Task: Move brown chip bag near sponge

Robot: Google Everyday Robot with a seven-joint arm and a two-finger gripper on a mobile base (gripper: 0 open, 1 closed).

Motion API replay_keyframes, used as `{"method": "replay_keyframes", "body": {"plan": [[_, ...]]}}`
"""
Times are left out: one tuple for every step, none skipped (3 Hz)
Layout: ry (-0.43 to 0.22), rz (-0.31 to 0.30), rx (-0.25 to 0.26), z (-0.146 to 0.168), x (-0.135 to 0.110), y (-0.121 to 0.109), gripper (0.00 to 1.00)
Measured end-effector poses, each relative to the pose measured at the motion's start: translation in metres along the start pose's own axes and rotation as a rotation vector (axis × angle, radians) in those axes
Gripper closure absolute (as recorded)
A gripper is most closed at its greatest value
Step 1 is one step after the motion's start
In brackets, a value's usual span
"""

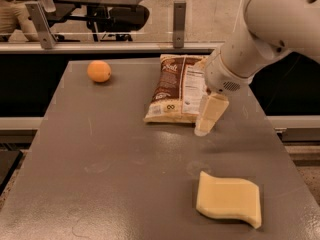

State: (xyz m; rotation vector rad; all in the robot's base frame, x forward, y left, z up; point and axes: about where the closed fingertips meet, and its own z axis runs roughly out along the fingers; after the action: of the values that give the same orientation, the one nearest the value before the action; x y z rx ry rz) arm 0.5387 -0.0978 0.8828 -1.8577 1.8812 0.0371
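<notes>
The brown chip bag (172, 89) lies flat at the back middle of the grey table (100, 179), label panel up. The pale yellow sponge (229, 199) lies flat at the front right, well apart from the bag. My gripper (204, 129) hangs from the white arm (260, 39) that comes in from the upper right. It points down at the bag's front right corner and covers part of the bag's right edge. I cannot see whether it touches the bag.
An orange fruit (99, 71) sits at the back left of the table. A glass barrier with metal posts (180, 16) runs behind the table's far edge. The table's right edge (280, 149) is close to the sponge.
</notes>
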Motion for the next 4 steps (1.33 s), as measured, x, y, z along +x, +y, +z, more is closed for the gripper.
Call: {"method": "replay_keyframes", "body": {"plan": [[0.006,-0.008,-0.006,0.014,-0.008,0.003,0.0],[0.032,-0.015,-0.007,0.031,-0.01,0.002,0.0],[0.063,-0.018,-0.01,0.046,-0.008,-0.001,0.0],[0.091,-0.013,-0.016,0.055,-0.004,-0.005,0.18]]}}
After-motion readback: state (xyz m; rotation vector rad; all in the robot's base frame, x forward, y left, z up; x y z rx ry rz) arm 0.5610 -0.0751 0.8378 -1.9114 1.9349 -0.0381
